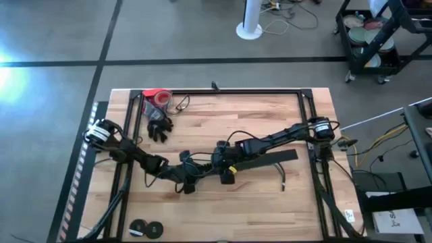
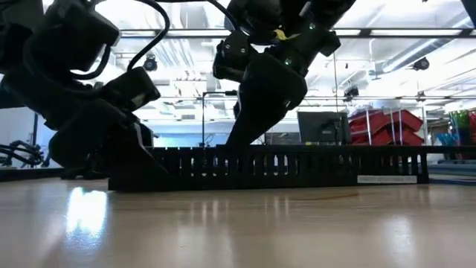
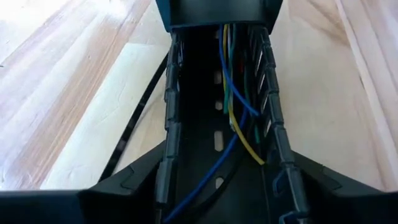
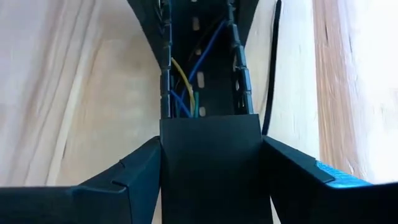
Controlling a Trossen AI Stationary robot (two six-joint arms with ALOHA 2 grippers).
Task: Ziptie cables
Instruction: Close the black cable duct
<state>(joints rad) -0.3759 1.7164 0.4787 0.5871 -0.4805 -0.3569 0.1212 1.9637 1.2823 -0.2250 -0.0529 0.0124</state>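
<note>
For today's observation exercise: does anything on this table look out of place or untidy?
Mostly the cables: blue, yellow and green wires lie loose and crossing inside the slotted black duct, not bundled. Both claws, left and right, meet at that duct mid-table.

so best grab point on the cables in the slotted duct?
Take the cables at the open stretch mid-channel, coming straight down through the open top of the slotted duct. Its comb walls block both sides, and the left tool and right tool crowd the ends. Likely only loose strands pinch cleanly.
</note>
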